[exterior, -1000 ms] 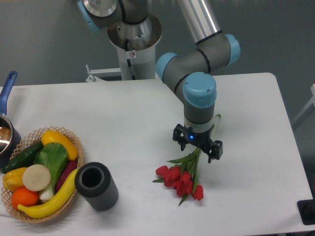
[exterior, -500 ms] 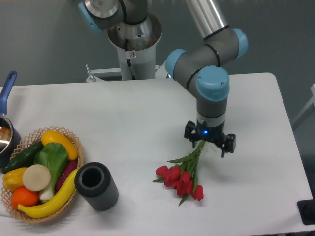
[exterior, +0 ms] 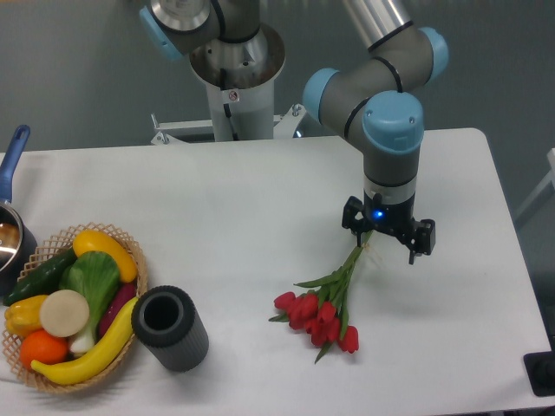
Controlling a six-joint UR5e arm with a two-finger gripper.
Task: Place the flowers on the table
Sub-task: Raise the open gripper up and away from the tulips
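A: Where are the flowers (exterior: 322, 305)?

B: Lying flat on the white worktop (exterior: 234, 208), right of centre and toward the near edge. The red buds are bunched at the near end, and the green stems run up and to the right from them.

A: And the gripper (exterior: 388, 236)?

B: It points straight down over the far tip of the stems. Its two fingers are spread apart, released, with a blue light showing on the body above them. The stem ends reach up to the left finger; I cannot tell whether they touch it, but the fingers are not clamped on anything.

A: What else is on the worktop?

B: A dark cylinder (exterior: 170, 328), open at the top, stands upright near the front, left of the buds and well apart from them. Just beside it on the left is a wicker basket (exterior: 139, 269) holding a banana (exterior: 87, 356), an orange (exterior: 42, 348), a cucumber (exterior: 38, 275), a yellow pepper (exterior: 104, 252) and some greens. At the far left edge there is part of a pot (exterior: 12, 245) with a blue handle.

A: Is anything touching the flowers?

B: Only the worktop under them, as far as shows.
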